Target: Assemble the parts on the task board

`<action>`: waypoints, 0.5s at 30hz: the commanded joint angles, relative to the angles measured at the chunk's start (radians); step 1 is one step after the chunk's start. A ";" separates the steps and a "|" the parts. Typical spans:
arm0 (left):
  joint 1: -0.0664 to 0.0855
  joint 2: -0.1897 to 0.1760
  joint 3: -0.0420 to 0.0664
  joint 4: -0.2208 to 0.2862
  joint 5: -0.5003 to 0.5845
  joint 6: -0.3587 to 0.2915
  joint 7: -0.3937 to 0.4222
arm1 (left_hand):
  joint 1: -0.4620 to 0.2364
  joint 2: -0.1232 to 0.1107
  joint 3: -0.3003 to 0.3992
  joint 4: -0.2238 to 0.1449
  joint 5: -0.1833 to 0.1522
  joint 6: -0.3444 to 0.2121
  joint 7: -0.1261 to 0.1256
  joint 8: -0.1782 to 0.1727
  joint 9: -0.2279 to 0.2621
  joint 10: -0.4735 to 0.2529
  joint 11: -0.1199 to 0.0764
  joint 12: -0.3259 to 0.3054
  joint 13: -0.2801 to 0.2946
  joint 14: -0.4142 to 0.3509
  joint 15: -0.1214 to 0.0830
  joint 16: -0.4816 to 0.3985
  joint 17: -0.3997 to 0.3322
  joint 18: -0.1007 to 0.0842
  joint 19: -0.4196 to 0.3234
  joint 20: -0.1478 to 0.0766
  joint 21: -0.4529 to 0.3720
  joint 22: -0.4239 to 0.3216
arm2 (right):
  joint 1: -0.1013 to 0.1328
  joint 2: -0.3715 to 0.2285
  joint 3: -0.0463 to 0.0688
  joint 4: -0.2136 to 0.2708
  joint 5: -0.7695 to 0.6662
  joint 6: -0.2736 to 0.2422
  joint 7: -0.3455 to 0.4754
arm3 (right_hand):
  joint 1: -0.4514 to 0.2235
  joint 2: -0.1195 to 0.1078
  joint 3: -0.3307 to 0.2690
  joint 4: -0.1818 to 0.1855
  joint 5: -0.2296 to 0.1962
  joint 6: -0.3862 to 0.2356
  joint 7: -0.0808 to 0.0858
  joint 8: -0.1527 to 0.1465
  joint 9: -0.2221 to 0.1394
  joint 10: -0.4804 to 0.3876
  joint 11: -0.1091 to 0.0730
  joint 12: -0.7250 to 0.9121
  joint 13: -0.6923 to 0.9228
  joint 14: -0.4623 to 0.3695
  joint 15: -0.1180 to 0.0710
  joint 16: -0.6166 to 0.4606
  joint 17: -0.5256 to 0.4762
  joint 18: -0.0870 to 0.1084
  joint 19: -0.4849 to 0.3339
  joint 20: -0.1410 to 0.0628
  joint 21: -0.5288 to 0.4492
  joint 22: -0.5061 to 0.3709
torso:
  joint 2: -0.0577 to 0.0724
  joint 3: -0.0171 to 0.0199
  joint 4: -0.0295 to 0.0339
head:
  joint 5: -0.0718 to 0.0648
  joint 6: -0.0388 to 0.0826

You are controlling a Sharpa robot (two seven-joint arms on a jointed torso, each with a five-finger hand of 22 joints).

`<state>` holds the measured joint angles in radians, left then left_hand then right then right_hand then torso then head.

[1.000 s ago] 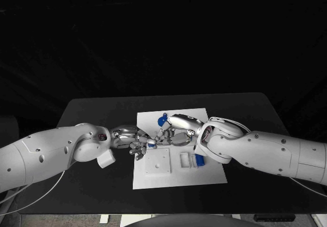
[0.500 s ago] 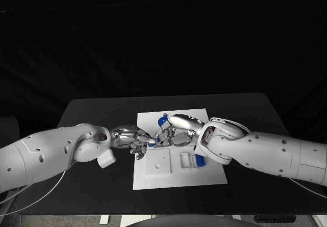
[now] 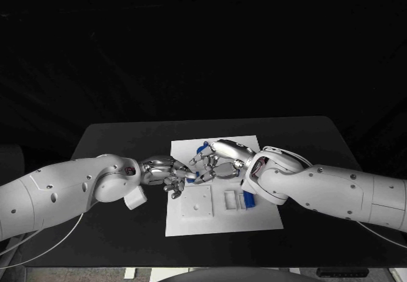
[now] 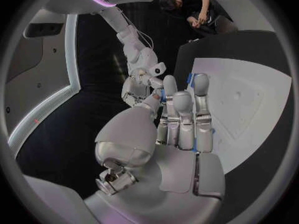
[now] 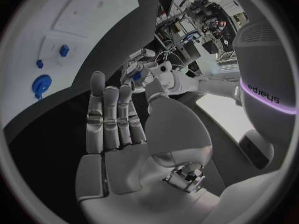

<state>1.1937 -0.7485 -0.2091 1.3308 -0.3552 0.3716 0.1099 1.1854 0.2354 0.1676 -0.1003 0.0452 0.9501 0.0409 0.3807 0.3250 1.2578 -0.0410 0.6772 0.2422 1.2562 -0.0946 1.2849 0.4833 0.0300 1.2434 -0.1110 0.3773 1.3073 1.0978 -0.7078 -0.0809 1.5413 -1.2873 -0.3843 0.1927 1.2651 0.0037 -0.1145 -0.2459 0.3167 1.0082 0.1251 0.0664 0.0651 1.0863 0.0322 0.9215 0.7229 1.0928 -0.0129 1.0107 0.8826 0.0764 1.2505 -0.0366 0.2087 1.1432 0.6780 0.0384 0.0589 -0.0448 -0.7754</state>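
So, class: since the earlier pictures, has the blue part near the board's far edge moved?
No. The blue part, lying near the right hand, has kept the same place against the task board, whose far edge stays put.

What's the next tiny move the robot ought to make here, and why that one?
Probably the right hand should close its fingers on the small blue part at the left hand's fingertips. In the right wrist view that hand's fingers are straight and hold nothing. The left hand pinches the small blue part.
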 commanded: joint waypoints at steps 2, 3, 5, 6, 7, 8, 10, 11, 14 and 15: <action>0.001 0.006 0.001 0.012 0.020 -0.070 -0.028 | -0.001 -0.008 0.002 0.004 0.003 0.015 -0.012 0.102 0.115 0.008 0.002 0.005 0.001 0.006 0.001 0.004 0.002 -0.004 0.003 -0.004 0.005 0.020 | -0.001 0.007 -0.004 -0.001 -0.010 -0.006 -0.005 | 0.007 0.007 -0.007 -0.004 -0.004 0.024 -0.006 -0.004 0.001 -0.007 -0.004 0.009 -0.010 -0.008 -0.001 0.010 -0.012 0.006 0.002 0.005 -0.004 0.004 | 0.000 -0.0005 0.0009 | 0.001 -0.001; 0.001 0.006 0.001 0.014 0.023 -0.083 -0.033 | -0.002 -0.009 0.002 0.005 0.003 0.016 -0.013 0.103 0.114 0.010 0.002 0.005 0.002 0.007 0.000 0.004 0.003 -0.004 0.003 -0.004 0.005 0.020 | -0.002 0.008 -0.005 -0.002 -0.011 -0.007 -0.004 | 0.006 0.010 -0.009 -0.007 -0.004 0.031 -0.008 -0.005 0.001 -0.007 -0.004 0.012 -0.013 -0.008 -0.002 0.014 -0.015 0.005 0.003 0.004 -0.004 0.006 | 0.000 -0.0006 0.0011 | 0.001 0.000; 0.001 0.008 0.001 0.019 0.029 -0.110 -0.046 | -0.004 -0.009 0.002 0.006 0.003 0.018 -0.014 0.105 0.113 0.014 0.000 0.008 0.003 0.010 -0.001 0.005 0.005 -0.004 0.005 -0.005 0.008 0.020 | -0.002 0.009 -0.006 -0.001 -0.013 -0.010 -0.004 | 0.004 0.012 -0.012 -0.010 -0.002 0.052 -0.012 -0.004 0.002 -0.005 -0.008 0.015 -0.015 -0.006 -0.004 0.017 -0.018 0.005 0.004 0.002 -0.004 0.008 | 0.000 -0.0010 0.0006 | 0.001 -0.001; 0.001 0.008 0.001 0.021 0.034 -0.124 -0.054 | -0.005 -0.010 0.002 0.007 0.003 0.021 -0.015 0.106 0.113 0.016 -0.001 0.009 0.004 0.012 -0.002 0.006 0.005 -0.004 0.006 -0.006 0.009 0.021 | -0.002 0.009 -0.006 -0.001 -0.013 -0.013 -0.004 | 0.003 0.014 -0.012 -0.012 -0.001 0.063 -0.015 -0.003 0.004 -0.004 -0.010 0.016 -0.015 -0.006 -0.005 0.019 -0.019 0.004 0.005 0.002 -0.004 0.009 | 0.000 -0.0009 0.0006 | 0.001 -0.002; 0.001 0.008 0.001 0.022 0.038 -0.133 -0.058 | -0.005 -0.010 0.002 0.006 0.003 0.023 -0.015 0.107 0.112 0.018 -0.002 0.010 0.004 0.014 -0.003 0.007 0.006 -0.004 0.007 -0.007 0.010 0.021 | -0.002 0.009 -0.006 -0.001 -0.014 -0.015 -0.004 | 0.002 0.015 -0.013 -0.013 0.000 0.075 -0.018 -0.002 0.006 -0.003 -0.012 0.018 -0.015 -0.005 -0.006 0.020 -0.019 0.004 0.007 0.000 -0.003 0.009 | 0.000 -0.0011 0.0003 | 0.002 -0.002; 0.001 0.009 0.001 0.025 0.043 -0.147 -0.066 | -0.005 -0.010 0.002 0.006 0.003 0.023 -0.016 0.107 0.112 0.019 -0.002 0.010 0.004 0.014 -0.003 0.007 0.006 -0.004 0.007 -0.007 0.010 0.021 | -0.003 0.009 -0.007 -0.002 -0.014 -0.018 -0.004 | 0.000 0.016 -0.013 -0.014 0.001 0.082 -0.020 -0.002 0.008 -0.002 -0.013 0.019 -0.016 -0.004 -0.007 0.022 -0.019 0.004 0.008 -0.001 -0.003 0.010 | 0.000 -0.0009 0.0005 | 0.002 -0.002; 0.001 0.009 0.001 0.029 0.050 -0.172 -0.079 | -0.005 -0.011 0.004 0.005 0.003 0.025 -0.016 0.107 0.110 0.022 -0.003 0.011 0.005 0.017 -0.004 0.007 0.007 -0.005 0.009 -0.008 0.012 0.021 | -0.003 0.008 -0.007 -0.002 -0.015 -0.026 -0.003 | -0.003 0.018 -0.015 -0.018 0.004 0.096 -0.023 -0.004 0.008 0.001 -0.016 0.022 -0.016 -0.001 -0.010 0.025 -0.020 0.002 0.011 -0.004 -0.001 0.013 | 0.000 -0.0007 0.0000 | 0.002 -0.002; 0.001 0.009 0.001 0.030 0.053 -0.181 -0.084 | -0.005 -0.011 0.005 0.005 0.003 0.026 -0.017 0.107 0.108 0.023 -0.003 0.011 0.004 0.018 -0.004 0.007 0.008 -0.005 0.009 -0.009 0.013 0.021 | -0.003 0.008 -0.007 -0.002 -0.015 -0.031 -0.002 | -0.003 0.019 -0.015 -0.019 0.004 0.099 -0.025 -0.003 0.009 0.002 -0.016 0.023 -0.015 -0.001 -0.010 0.026 -0.020 0.002 0.012 -0.004 0.000 0.014 | 0.000 -0.0007 0.0000 | 0.002 -0.002; 0.001 0.009 0.001 0.033 0.066 -0.204 -0.098 | -0.006 -0.012 0.006 0.003 0.003 0.028 -0.017 0.108 0.106 0.025 -0.004 0.011 0.004 0.020 -0.005 0.006 0.009 -0.006 0.009 -0.010 0.015 0.021 | -0.004 0.007 -0.008 -0.001 -0.016 -0.044 0.000 | -0.003 0.024 -0.012 -0.025 0.005 0.125 -0.033 -0.001 0.013 0.007 -0.022 0.029 -0.013 0.005 -0.015 0.034 -0.019 0.001 0.018 -0.009 0.005 0.020 | 0.000 -0.0005 -0.0001 | 0.001 -0.002; 0.001 0.009 0.000 0.034 0.072 -0.211 -0.102 | -0.006 -0.012 0.006 0.003 0.003 0.028 -0.017 0.108 0.106 0.025 -0.004 0.011 0.004 0.020 -0.005 0.006 0.009 -0.006 0.009 -0.010 0.015 0.021 | -0.005 0.007 -0.008 0.000 -0.016 -0.047 0.000 | -0.001 0.026 -0.010 -0.028 0.005 0.135 -0.037 -0.001 0.016 0.008 -0.024 0.030 -0.012 0.006 -0.017 0.035 -0.018 0.000 0.019 -0.010 0.007 0.022 | 0.000 -0.0003 -0.0001 | 0.001 -0.002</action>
<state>1.1937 -0.7411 -0.2094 1.3602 -0.3197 0.2257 0.0425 1.1811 0.2311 0.1696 -0.0970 0.0451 0.9538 0.0445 0.3962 0.3251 1.2777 -0.0464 0.6845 0.2454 1.2703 -0.1016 1.2888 0.4912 0.0301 1.2507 -0.1182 0.3889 1.3081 1.0946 -0.7009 -0.0885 1.5389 -1.2921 -0.4065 0.1879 1.2649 0.0224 -0.1230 -0.2672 0.3168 1.1362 0.0908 0.0661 0.0789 1.0955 0.0157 0.9482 0.7094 1.0969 -0.0236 1.0410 0.8630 0.0764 1.2634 -0.0463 0.2089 1.1639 0.6780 0.0377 0.0591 -0.0429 -0.7772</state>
